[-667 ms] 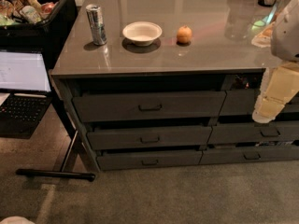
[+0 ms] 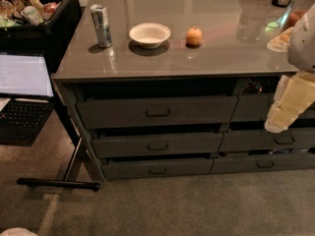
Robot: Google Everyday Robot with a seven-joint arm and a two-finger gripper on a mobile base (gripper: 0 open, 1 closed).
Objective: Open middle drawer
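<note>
Since the pincer (image 2: 277,123), spread wide, is hanging right of the middle drawer (image 2: 123,145), it is needing to meet the handle (image 2: 158,146) squarely.

No legible text. Print on the drinks can (image 2: 102,25) and laptop screen (image 2: 24,75) cannot be made out. The gripper (image 2: 278,122) hangs at far right, below the desk (image 2: 211,63) edge.

Six drawers (image 2: 157,145); one claw (image 2: 279,119), far right.
</note>
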